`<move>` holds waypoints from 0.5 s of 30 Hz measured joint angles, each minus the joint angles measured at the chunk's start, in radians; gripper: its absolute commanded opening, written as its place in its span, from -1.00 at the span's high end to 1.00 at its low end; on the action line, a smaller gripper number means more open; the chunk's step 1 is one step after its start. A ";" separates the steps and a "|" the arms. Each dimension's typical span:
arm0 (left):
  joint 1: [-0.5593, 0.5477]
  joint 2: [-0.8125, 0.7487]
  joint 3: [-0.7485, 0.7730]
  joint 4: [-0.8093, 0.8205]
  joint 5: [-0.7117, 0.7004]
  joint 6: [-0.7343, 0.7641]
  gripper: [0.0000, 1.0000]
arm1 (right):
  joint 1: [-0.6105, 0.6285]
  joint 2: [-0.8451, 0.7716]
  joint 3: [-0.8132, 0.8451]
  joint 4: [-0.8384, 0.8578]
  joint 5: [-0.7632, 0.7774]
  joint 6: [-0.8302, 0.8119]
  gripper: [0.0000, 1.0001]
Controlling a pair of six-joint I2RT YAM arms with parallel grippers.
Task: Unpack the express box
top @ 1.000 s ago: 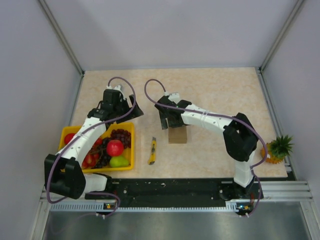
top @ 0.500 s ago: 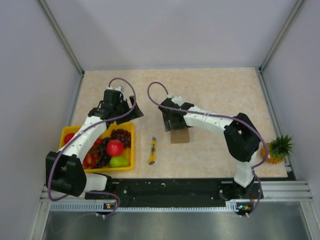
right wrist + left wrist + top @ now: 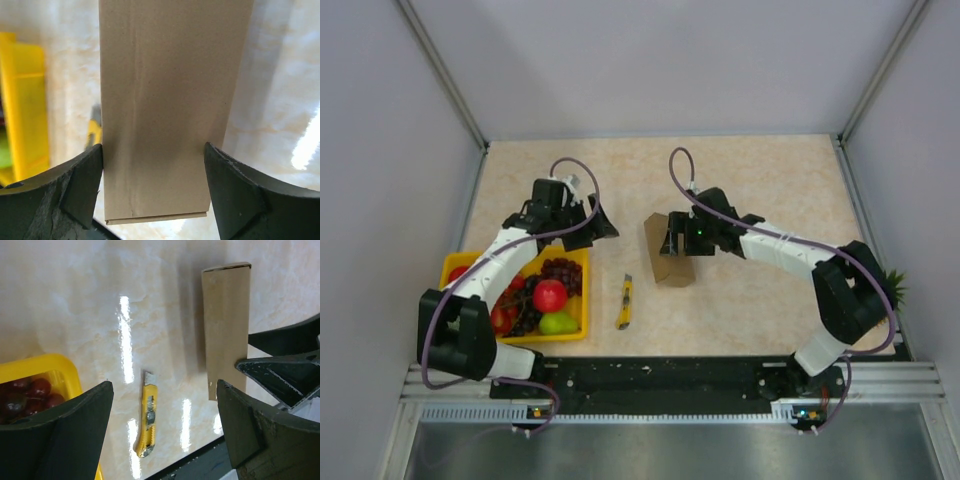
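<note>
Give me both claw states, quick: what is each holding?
Left claw: open, holding nothing.
Right claw: closed on the express box.

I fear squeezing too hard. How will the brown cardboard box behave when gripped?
The express box is thin plain cardboard, so it probably dents under hard pressure. It looks small, so it is likely light. Its matte faces should hardly slip in the right gripper.

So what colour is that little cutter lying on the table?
Yellow. The cutter shows best in the left wrist view, lying near the fruit tray.
</note>
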 measured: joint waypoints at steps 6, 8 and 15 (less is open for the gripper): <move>0.000 0.073 -0.034 0.081 0.141 -0.035 -0.75 | -0.045 -0.008 -0.152 0.292 -0.352 0.072 -0.51; 0.000 0.109 -0.047 0.109 0.185 -0.055 -0.74 | -0.048 0.008 -0.189 0.387 -0.442 0.113 -0.51; -0.008 0.197 -0.071 0.194 0.277 -0.127 -0.71 | -0.068 0.107 -0.271 0.729 -0.632 0.288 -0.53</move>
